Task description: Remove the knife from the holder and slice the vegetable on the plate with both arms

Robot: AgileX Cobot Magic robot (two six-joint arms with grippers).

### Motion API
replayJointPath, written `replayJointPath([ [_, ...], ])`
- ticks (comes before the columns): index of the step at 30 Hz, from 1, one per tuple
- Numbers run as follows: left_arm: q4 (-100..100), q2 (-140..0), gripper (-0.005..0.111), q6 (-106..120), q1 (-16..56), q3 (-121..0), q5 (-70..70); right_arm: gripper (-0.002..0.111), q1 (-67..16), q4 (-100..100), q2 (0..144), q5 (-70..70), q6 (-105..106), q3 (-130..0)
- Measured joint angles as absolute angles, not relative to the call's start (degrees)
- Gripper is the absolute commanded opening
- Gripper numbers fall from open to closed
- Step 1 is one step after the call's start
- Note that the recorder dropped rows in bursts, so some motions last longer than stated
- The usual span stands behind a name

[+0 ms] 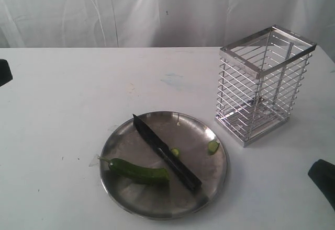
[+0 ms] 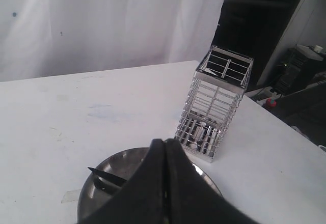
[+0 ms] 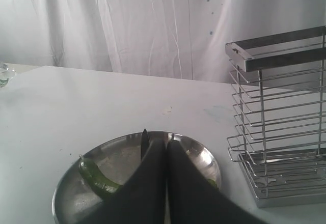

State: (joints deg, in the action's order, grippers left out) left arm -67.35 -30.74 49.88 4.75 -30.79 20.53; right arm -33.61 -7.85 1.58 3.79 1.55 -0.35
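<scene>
The slim kitchen knife with a dark pointed blade and black handle [image 1: 166, 151] lies flat across the round shiny stainless-steel plate [image 1: 121, 141], its handle end near the cut end of the long green chilli pepper [image 1: 137, 171]. Two small cut-off green bits [image 1: 212, 146] lie on the plate too. The tall steel-wire basket holder [image 1: 264, 83] stands empty on the white bench [image 1: 63, 99], just beside the plate.

Both pairs of fingers are pressed together and hold nothing. The left fingers [image 2: 165, 183] hang off to the left of the plate, with the knife tip and the holder beyond. The right fingers [image 3: 166, 175] hang off to the right of the plate, with the blade tip and the chilli beyond them.

The knife looks light and stiff, but it lies flat on slick metal, so it may slide; the handle is the safe place to take it. The chilli is probably firm, smooth-skinned and apt to roll, best pinned near its stem end.
</scene>
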Motion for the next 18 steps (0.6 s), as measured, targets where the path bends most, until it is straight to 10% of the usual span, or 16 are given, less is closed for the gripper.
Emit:
replayJointPath([
  [18,-14.2,-3.4,0.0,4.1,4.7,-9.1,13.8,0.0,-21.5,-7.9,0.6,3.9,1.5,-0.4],
])
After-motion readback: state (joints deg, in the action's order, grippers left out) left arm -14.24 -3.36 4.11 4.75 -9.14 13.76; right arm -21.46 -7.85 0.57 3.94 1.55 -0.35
